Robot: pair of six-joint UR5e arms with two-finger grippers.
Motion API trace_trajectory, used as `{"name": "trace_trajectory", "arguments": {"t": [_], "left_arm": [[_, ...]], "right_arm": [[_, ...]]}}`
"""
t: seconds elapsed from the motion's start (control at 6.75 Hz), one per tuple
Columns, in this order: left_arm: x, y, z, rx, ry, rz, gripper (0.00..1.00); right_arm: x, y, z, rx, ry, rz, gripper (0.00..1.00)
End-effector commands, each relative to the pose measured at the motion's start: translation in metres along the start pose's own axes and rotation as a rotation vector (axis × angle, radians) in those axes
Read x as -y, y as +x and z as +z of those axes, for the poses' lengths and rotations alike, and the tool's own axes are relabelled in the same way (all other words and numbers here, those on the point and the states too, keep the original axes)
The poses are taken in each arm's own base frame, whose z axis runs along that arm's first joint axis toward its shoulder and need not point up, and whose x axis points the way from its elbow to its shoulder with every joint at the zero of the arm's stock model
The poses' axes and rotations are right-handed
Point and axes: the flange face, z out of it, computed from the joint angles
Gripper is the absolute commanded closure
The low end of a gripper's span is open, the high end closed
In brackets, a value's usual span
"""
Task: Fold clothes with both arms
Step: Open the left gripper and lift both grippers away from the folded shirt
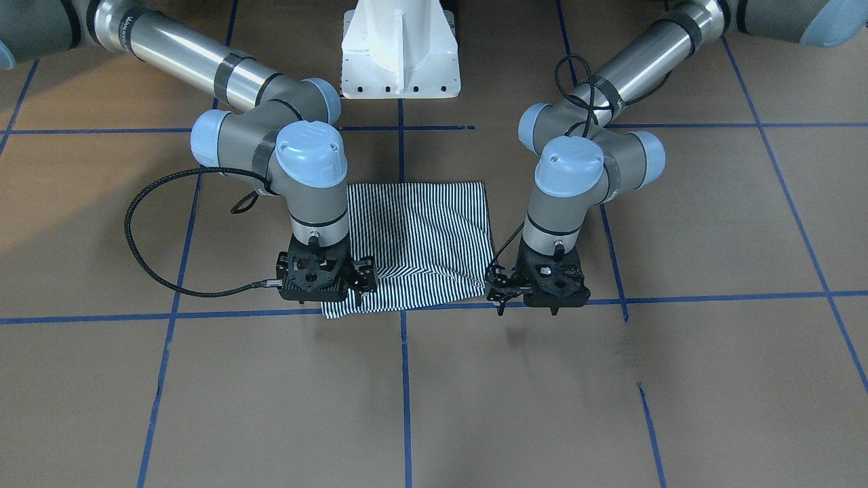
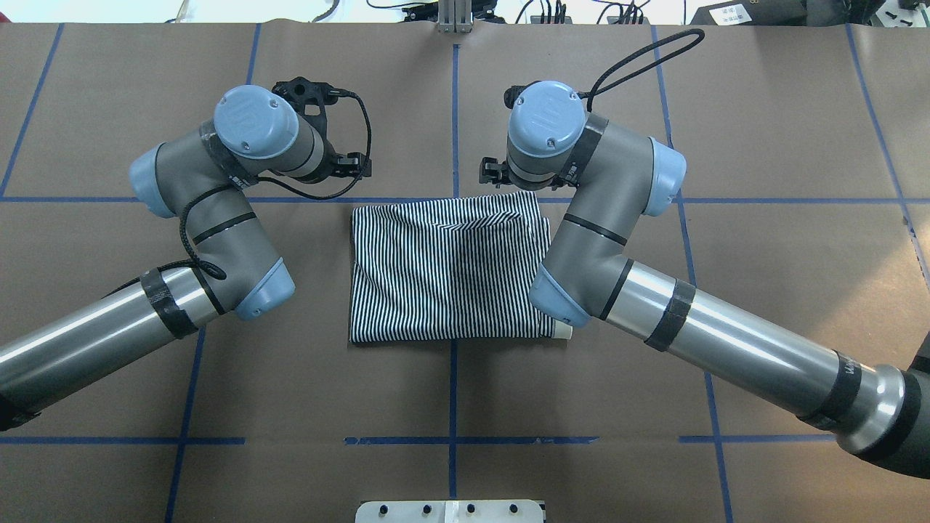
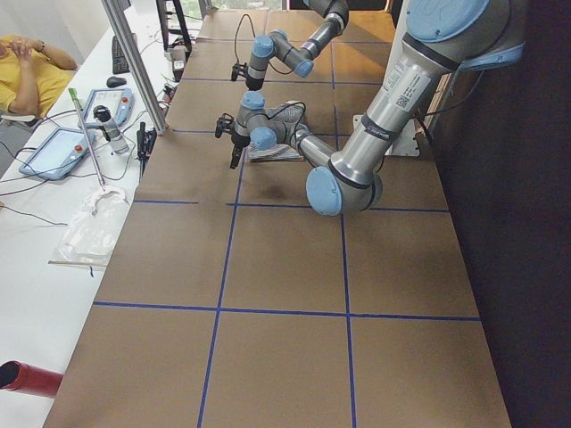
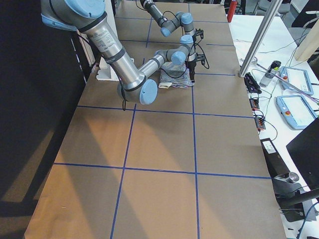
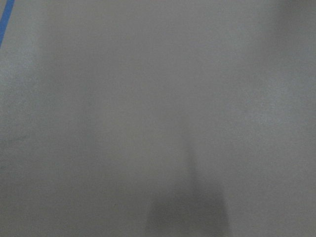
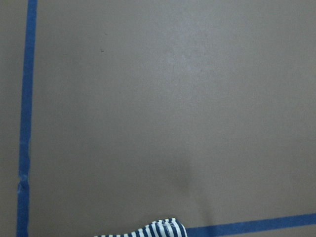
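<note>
The striped polo shirt (image 1: 420,237) (image 2: 443,276) lies folded into a flat rectangle at the table's middle, and a bit of cream collar (image 2: 561,332) sticks out at its near right corner. My right gripper (image 1: 365,274) (image 2: 490,172) hangs over the shirt's far right corner, fingers spread, and grips no cloth. My left gripper (image 1: 500,290) (image 2: 357,165) is just off the far left corner, over bare table, also open. The right wrist view shows only a sliver of the shirt (image 6: 158,229) at its bottom edge. The left wrist view shows only the table.
The white pedestal base (image 1: 400,54) stands behind the shirt on the robot's side. Blue tape lines (image 2: 454,109) cross the brown table. Beyond the far edge, a side bench holds teach pendants (image 3: 62,147), with a seated person (image 3: 27,62) behind it.
</note>
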Motion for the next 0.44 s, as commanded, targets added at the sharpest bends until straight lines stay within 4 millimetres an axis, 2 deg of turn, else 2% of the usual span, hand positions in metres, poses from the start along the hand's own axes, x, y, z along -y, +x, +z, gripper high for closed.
{"name": "trace_trajectory", "arguments": {"t": [0.0, 0.15, 0.3], "left_arm": [[-0.0056, -0.0006, -0.0248, -0.042, 0.005, 0.007, 0.00], [-0.0063, -0.0014, -0.0243, -0.042, 0.002, 0.009, 0.00], [-0.0064, -0.0013, -0.0243, -0.043, 0.000, 0.007, 0.00]], "right_arm": [[-0.0256, -0.0087, 0.0049, 0.025, -0.006, -0.020, 0.00], [-0.0339, -0.0058, 0.0128, 0.002, 0.008, -0.032, 0.00], [-0.0336, -0.0069, 0.0127, -0.023, -0.002, -0.041, 0.00]]}}
